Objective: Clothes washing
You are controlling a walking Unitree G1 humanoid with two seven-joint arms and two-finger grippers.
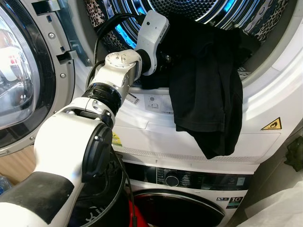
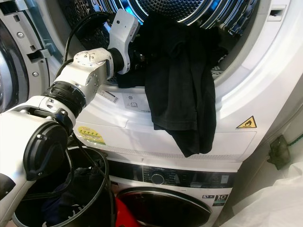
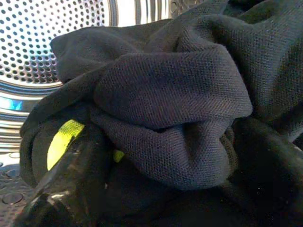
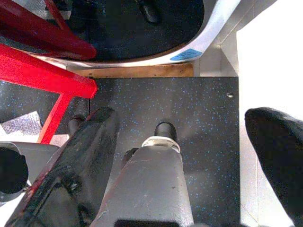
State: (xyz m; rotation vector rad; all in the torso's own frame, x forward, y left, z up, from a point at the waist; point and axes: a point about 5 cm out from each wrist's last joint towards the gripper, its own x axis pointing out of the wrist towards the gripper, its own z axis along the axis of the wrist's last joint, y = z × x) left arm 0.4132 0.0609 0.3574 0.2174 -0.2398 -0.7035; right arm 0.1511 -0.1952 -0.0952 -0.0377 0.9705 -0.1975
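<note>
The bulky white shoulder of the left arm (image 1: 71,156) is seen nearest the camera, with its white forearm reaching up and forward to the open mouth of the upper machine (image 1: 279,90). The left gripper (image 3: 142,156) is buried at the lip of the drum (image 3: 57,42), where a black garment (image 1: 208,94) is bunched; in the left wrist view one black finger (image 3: 71,184) in front of a yellow-green mark on the cloth is pressed into the folds and the cloth is wrapped over the gap, with the fingers spread wide around the fabric.

The garment is placed only partly inside — its upper part is gathered at the drum's rim, while a long flap is draped down over the white front panel, close to the yellow warning label (image 1: 271,125). The round door (image 1: 19,71) is swung open at the robot's left. Below, a second front-loader (image 1: 189,189) is stacked, and a dark basket (image 2: 71,198) with more dark clothing is stood beside it.

The right gripper (image 4: 184,156) is hung idle toward the speckled dark floor (image 4: 189,104), its two black fingers spread wide with nothing between them.

The loading is judged to be under way, not finished: the hanging flap has yet to be pushed in, the basket's contents are yet to be moved, and the door is yet to be shut.
</note>
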